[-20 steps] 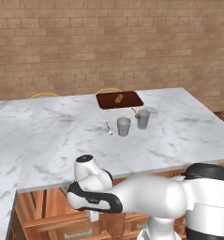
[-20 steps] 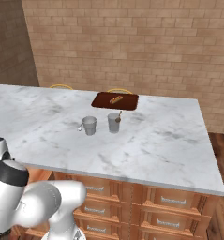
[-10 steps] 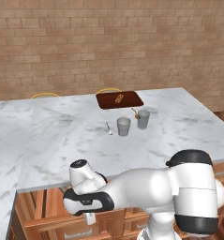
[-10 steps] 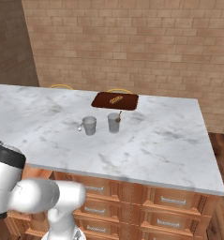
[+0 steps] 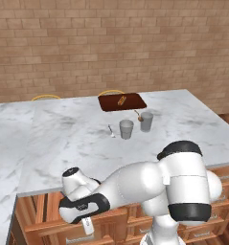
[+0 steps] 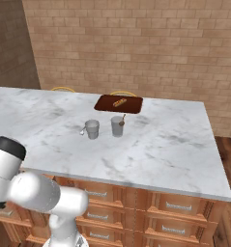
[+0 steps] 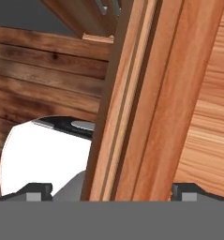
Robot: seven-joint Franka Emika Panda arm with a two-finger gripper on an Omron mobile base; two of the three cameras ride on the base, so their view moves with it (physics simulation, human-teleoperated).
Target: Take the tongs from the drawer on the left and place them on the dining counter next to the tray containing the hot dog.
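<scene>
Two-finger gripper (image 7: 111,191), fingers spread wide and empty, sits low below the white marble dining counter (image 5: 77,143), facing reddish-brown wooden cabinetry (image 7: 151,103), presumably positioning for the drawer.

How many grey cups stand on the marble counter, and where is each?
2. One cup stands left of the other cup in the right base view, both on the dining counter just in front of the tray. Neither looks hidden.

no legible text, labels, nos. — none anywhere
</scene>
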